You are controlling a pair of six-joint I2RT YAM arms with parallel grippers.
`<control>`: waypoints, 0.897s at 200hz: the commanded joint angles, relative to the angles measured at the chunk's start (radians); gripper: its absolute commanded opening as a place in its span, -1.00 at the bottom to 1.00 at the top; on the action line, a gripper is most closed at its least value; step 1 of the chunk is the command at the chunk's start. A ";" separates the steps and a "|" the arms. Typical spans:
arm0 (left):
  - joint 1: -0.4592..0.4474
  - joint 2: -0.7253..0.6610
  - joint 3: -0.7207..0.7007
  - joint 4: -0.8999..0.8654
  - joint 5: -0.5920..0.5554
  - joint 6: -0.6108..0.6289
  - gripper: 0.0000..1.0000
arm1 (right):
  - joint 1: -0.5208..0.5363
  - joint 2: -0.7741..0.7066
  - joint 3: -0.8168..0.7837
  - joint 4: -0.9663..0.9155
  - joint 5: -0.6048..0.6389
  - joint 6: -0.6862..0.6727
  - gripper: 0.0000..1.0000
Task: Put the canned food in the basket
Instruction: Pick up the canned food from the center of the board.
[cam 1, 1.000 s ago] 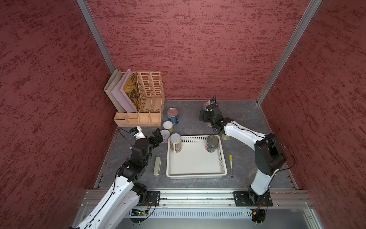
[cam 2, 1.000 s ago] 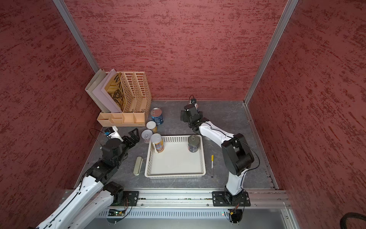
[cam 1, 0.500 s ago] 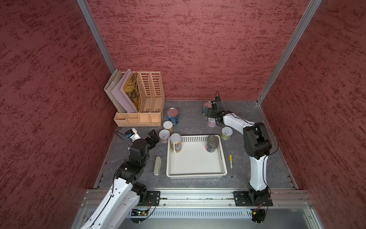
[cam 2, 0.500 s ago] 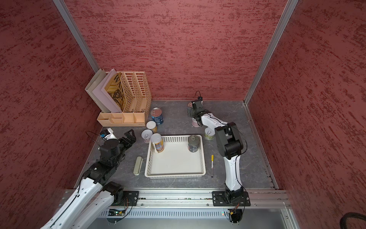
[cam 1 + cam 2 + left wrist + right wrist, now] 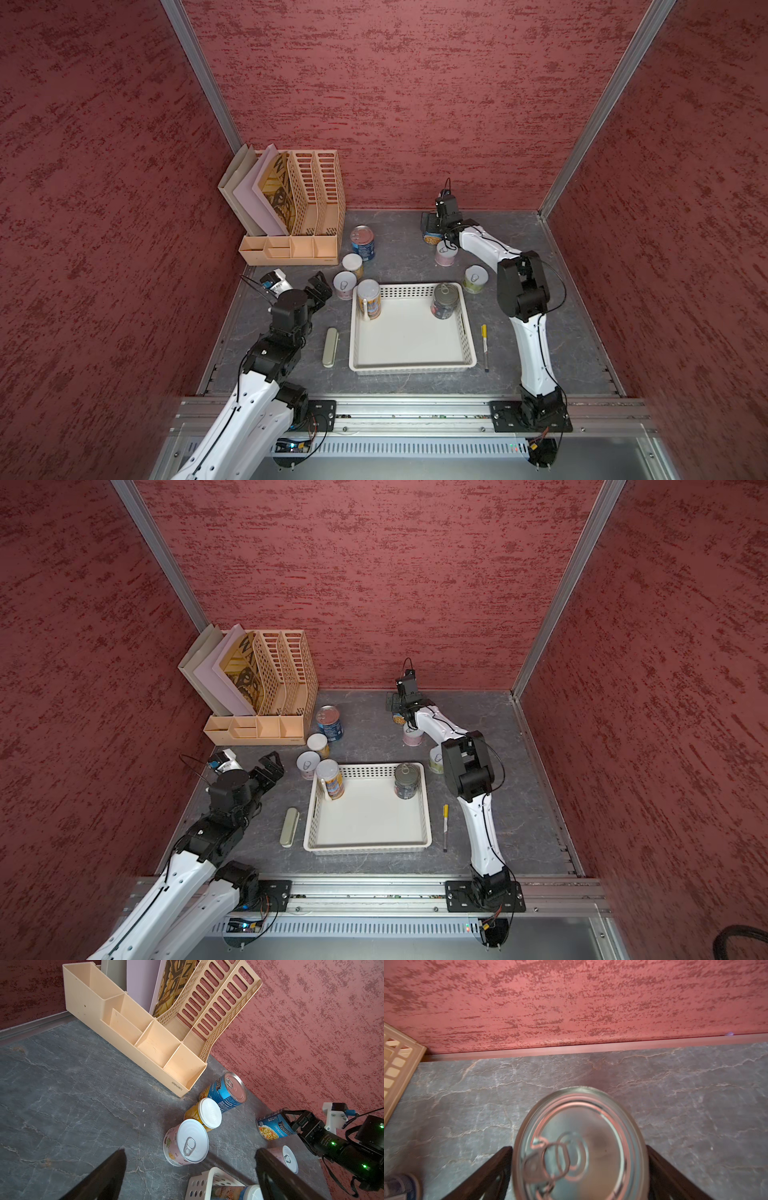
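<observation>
Nearest, low at the centre of both top views, sits the white basket (image 5: 411,366). An olive case (image 5: 330,347) lies at its left and a yellow-capped pen (image 5: 484,347) at its right. Inside the basket, a slim yellow can (image 5: 369,300) stands in the upper-left corner and a dark can (image 5: 445,300) in the upper-right.

Left of the basket the left claw (image 5: 325,289) hangs released, jaws spread and empty. A pink white-topped can (image 5: 345,285) stands just right of its tips, untouched. Above that stands a small yellow can (image 5: 353,264), then a blue-labelled can (image 5: 362,243) beside the beige file holder (image 5: 307,199).

Right of the basket stands a green-labelled small can (image 5: 473,279), with a second pink can (image 5: 444,254) above it.

Farthest, at upper centre, the right claw (image 5: 578,1147) is spread wide astride a second blue-labelled can (image 5: 272,1128), one finger on each side. That can stands on the table (image 5: 399,259). I cannot tell whether the pads touch it.
</observation>
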 commanded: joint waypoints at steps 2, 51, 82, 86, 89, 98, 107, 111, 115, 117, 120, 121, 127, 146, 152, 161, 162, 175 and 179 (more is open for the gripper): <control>0.016 0.004 0.020 -0.012 0.016 -0.013 0.99 | -0.006 0.051 0.082 -0.068 -0.003 -0.019 0.97; 0.040 0.021 0.027 -0.031 0.032 -0.030 0.99 | -0.009 0.103 0.167 -0.092 -0.002 -0.033 0.97; 0.056 0.030 0.027 -0.031 0.054 -0.036 0.99 | -0.009 0.133 0.218 -0.125 0.000 -0.036 0.96; 0.058 0.030 0.027 -0.032 0.056 -0.036 0.99 | -0.009 0.136 0.223 -0.130 0.000 -0.036 0.95; 0.060 0.032 0.025 -0.033 0.059 -0.037 1.00 | -0.009 0.137 0.227 -0.133 0.001 -0.036 0.93; 0.064 0.031 0.026 -0.033 0.064 -0.039 0.99 | -0.011 0.140 0.232 -0.138 0.002 -0.038 0.87; 0.069 0.033 0.026 -0.034 0.069 -0.040 0.99 | -0.010 0.138 0.231 -0.139 0.005 -0.039 0.78; 0.071 0.034 0.026 -0.034 0.071 -0.041 0.99 | -0.010 0.137 0.231 -0.139 0.004 -0.040 0.72; 0.074 0.035 0.027 -0.035 0.074 -0.042 0.99 | -0.010 0.136 0.231 -0.140 0.005 -0.042 0.68; 0.075 0.036 0.027 -0.035 0.074 -0.043 0.99 | -0.011 0.137 0.230 -0.140 0.004 -0.041 0.66; 0.077 0.037 0.028 -0.035 0.077 -0.044 0.99 | -0.010 0.136 0.231 -0.140 0.004 -0.042 0.63; 0.077 0.037 0.028 -0.035 0.077 -0.044 0.99 | -0.010 0.137 0.231 -0.141 0.003 -0.042 0.62; 0.081 0.039 0.027 -0.036 0.082 -0.045 0.99 | -0.011 0.136 0.230 -0.140 0.005 -0.044 0.54; 0.093 0.050 0.029 -0.039 0.096 -0.050 0.99 | -0.010 0.135 0.230 -0.139 0.008 -0.044 0.36; 0.097 0.052 0.029 -0.040 0.101 -0.051 0.99 | -0.010 0.134 0.229 -0.138 0.009 -0.045 0.31; 0.102 0.056 0.030 -0.041 0.107 -0.052 1.00 | -0.011 0.131 0.228 -0.138 0.011 -0.047 0.23; 0.102 0.057 0.030 -0.041 0.108 -0.053 1.00 | -0.011 0.131 0.226 -0.137 0.011 -0.047 0.22; 0.109 0.061 0.032 -0.050 0.110 -0.055 0.99 | -0.010 0.124 0.217 -0.132 0.021 -0.052 0.12; 0.112 0.063 0.031 -0.052 0.110 -0.057 0.99 | -0.011 0.118 0.213 -0.129 0.023 -0.054 0.10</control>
